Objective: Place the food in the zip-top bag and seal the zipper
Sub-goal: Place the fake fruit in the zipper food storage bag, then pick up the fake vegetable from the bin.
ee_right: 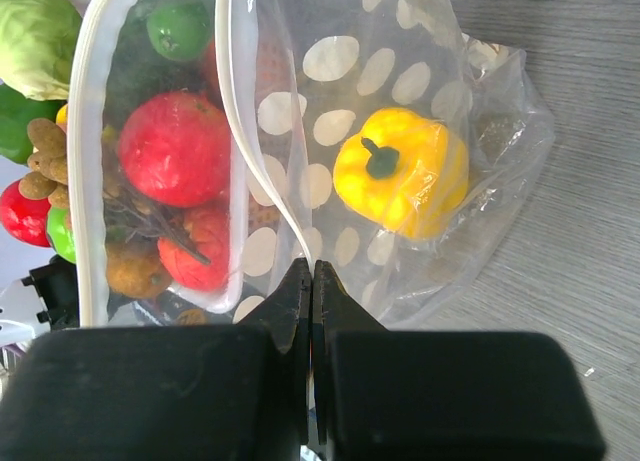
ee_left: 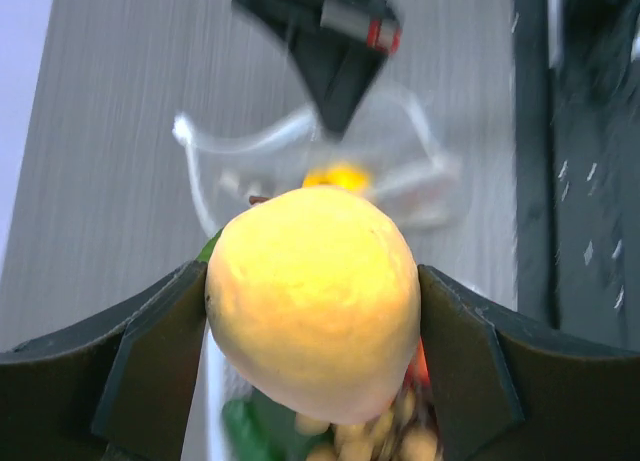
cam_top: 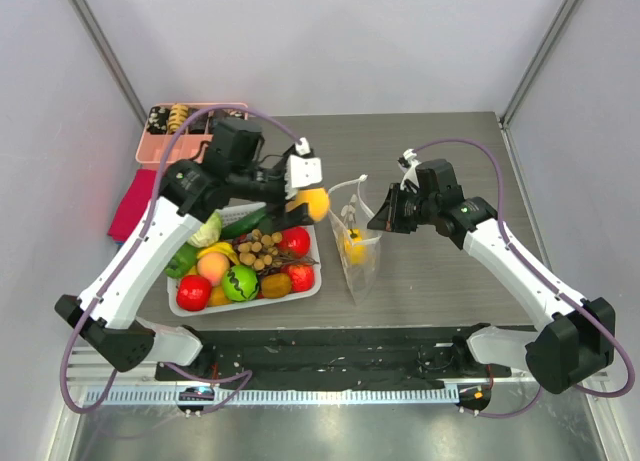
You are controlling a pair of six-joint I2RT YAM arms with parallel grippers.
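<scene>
- Lower left of the top view, the basket (cam_top: pixel 300 291) holds most of the food (cam_top: pixel 240 279), its right rim just beside the bag (cam_top: pixel 362 266).
- Right jaws are pressed together on the bag's mouth edge by the zipper (ee_right: pixel 232 101); a yellow pepper (ee_right: pixel 405 171) lies inside.
- Left jaws, spread wide, clamp a peach (cam_top: pixel 315 203) above the basket's upper-right corner, near the mouth.
- Best to centre the peach over the opening, lower it, then release; the gap looks narrow.
- Bare table (cam_top: pixel 450 151) at upper right gives room.
</scene>
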